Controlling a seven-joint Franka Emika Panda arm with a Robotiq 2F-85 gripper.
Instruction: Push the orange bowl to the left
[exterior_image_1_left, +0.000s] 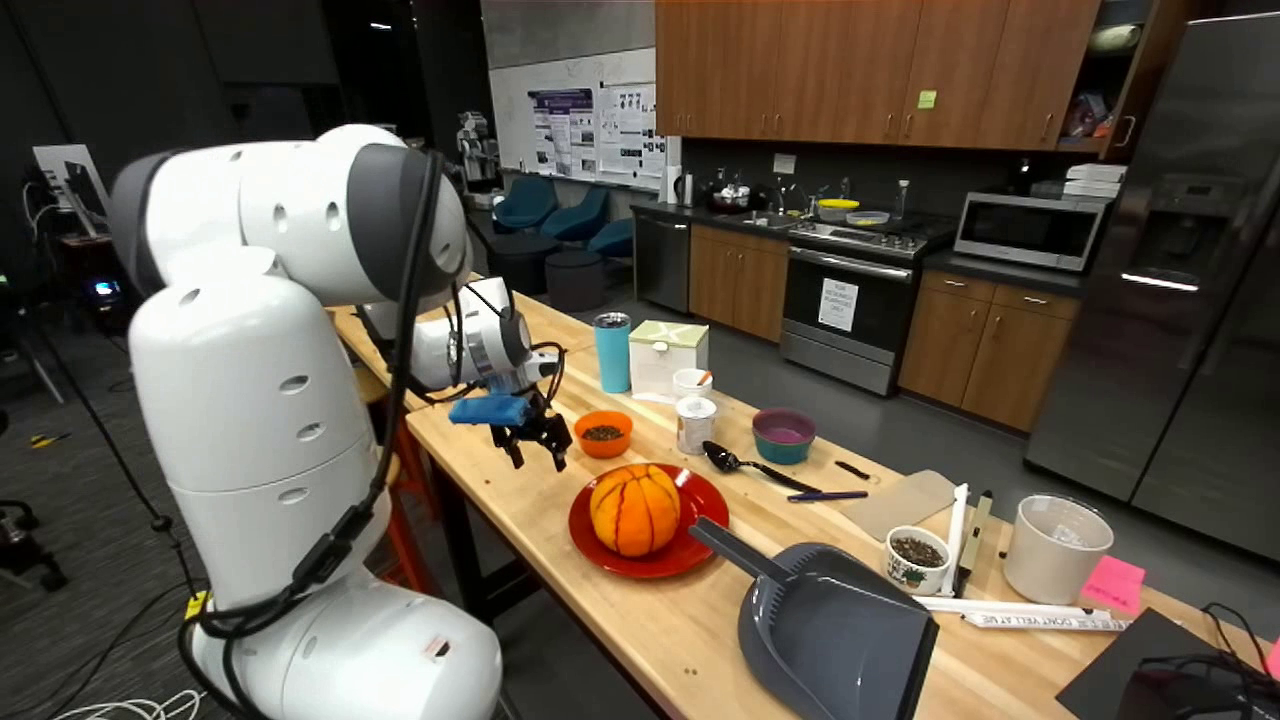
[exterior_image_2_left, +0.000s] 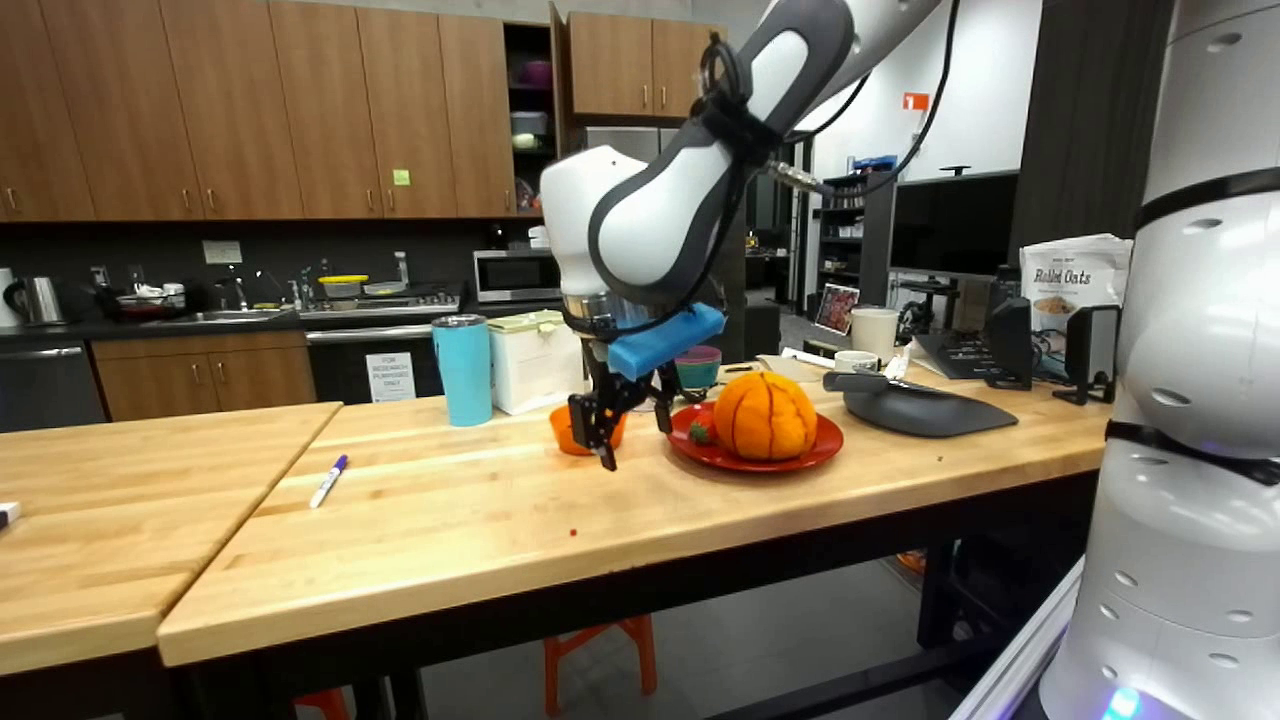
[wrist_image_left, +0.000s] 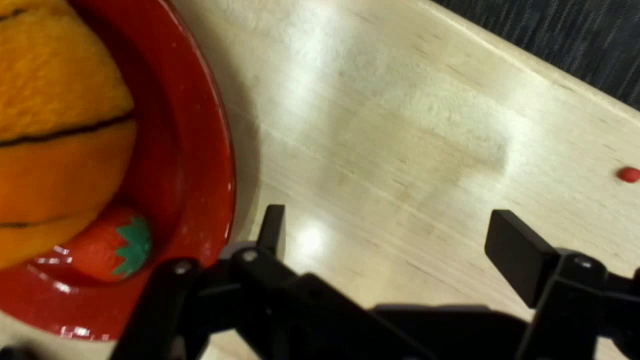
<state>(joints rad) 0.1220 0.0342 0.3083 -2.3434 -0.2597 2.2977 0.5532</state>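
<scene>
Arm (exterior_image_1_left: 300, 225) bent out over tbl (exterior_image_2_left: 450, 520); gripper (exterior_image_1_left: 538, 461) aimed down, spread wide, nr orange bowl (exterior_image_1_left: 604, 450)

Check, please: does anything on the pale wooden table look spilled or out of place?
A grey plastic dustpan, normally for floors, looks odd near the glossy round red plate; a tiny round red bit lies loose on the table.

An orange ball (exterior_image_1_left: 635, 512) on a red plate (exterior_image_1_left: 708, 500) — near it, a grey dustpan (exterior_image_1_left: 840, 630).
</scene>
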